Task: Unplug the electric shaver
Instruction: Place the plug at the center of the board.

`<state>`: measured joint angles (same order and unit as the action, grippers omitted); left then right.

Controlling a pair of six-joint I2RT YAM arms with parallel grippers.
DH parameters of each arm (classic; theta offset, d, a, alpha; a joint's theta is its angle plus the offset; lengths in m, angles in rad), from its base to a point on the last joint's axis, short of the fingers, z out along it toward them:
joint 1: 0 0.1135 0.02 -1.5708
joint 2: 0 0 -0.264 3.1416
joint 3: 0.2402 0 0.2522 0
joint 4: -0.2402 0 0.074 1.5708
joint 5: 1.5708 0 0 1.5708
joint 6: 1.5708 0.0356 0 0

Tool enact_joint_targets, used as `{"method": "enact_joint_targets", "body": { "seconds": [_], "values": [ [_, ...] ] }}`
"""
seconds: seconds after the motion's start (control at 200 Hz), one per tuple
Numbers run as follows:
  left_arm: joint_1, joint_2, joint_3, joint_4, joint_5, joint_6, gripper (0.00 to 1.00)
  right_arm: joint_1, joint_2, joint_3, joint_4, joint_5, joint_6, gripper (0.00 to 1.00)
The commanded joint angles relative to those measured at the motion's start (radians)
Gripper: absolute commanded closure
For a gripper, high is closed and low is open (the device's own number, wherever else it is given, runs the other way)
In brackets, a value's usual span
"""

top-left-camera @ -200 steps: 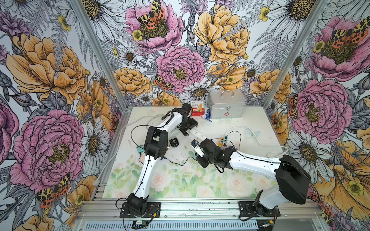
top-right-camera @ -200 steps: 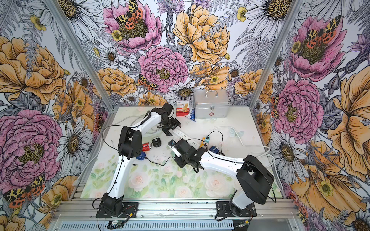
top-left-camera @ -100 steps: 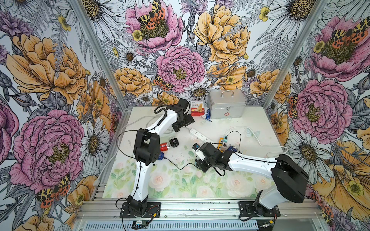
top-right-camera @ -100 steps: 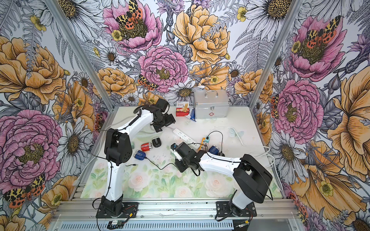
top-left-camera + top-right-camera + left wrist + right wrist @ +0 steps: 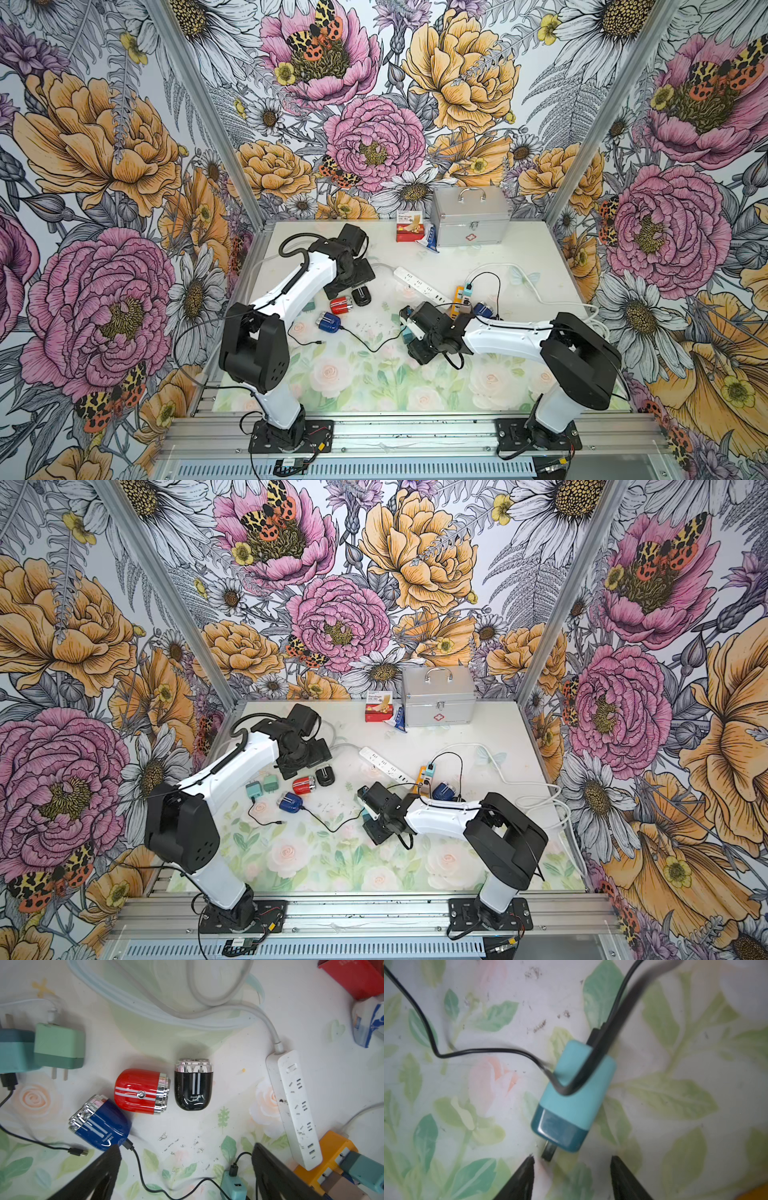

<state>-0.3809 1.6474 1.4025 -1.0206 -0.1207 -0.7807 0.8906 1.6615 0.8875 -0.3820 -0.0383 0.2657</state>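
Both my hands are released. My right hand hangs over the teal adapter, which lies loose on the counter. My left hand is near the blue shaver, its cable plugged in. The black shaver seems to read "Royalstar".

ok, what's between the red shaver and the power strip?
The black shaver, close to the red shaver, clear of the power strip; left wrist view.

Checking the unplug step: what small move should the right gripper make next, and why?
Probably lift the right gripper straight up and back: its jaws stand open, and the teal adapter lies free on the mat, plugged into nothing, clear of the gripper.
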Motion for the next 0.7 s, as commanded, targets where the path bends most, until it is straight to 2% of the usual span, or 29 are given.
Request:
{"method": "enact_joint_targets", "body": {
  "seconds": [0.0, 0.25, 0.36, 0.495, 0.696],
  "values": [
    [0.039, -0.092, -0.074, 0.005, -0.042, -0.037, 0.01, -0.001, -0.045, 0.045, -0.019, 0.052, -0.037, 0.32],
    [0.128, -0.173, -0.240, 0.005, 0.013, -0.106, 0.02, -0.001, -0.067, 0.131, -0.137, 0.149, -0.140, 0.23],
    [0.135, -0.181, -0.285, 0.008, 0.027, -0.166, 0.03, -0.002, -0.069, 0.163, -0.167, 0.155, -0.179, 0.20],
    [0.139, -0.159, -0.319, 0.024, 0.025, -0.233, 0.03, -0.004, -0.043, 0.193, -0.193, 0.173, -0.205, 0.20],
    [0.145, -0.088, -0.347, 0.112, 0.085, -0.294, 0.06, -0.004, -0.025, 0.234, -0.202, 0.192, -0.236, 0.20]
  ]
}}
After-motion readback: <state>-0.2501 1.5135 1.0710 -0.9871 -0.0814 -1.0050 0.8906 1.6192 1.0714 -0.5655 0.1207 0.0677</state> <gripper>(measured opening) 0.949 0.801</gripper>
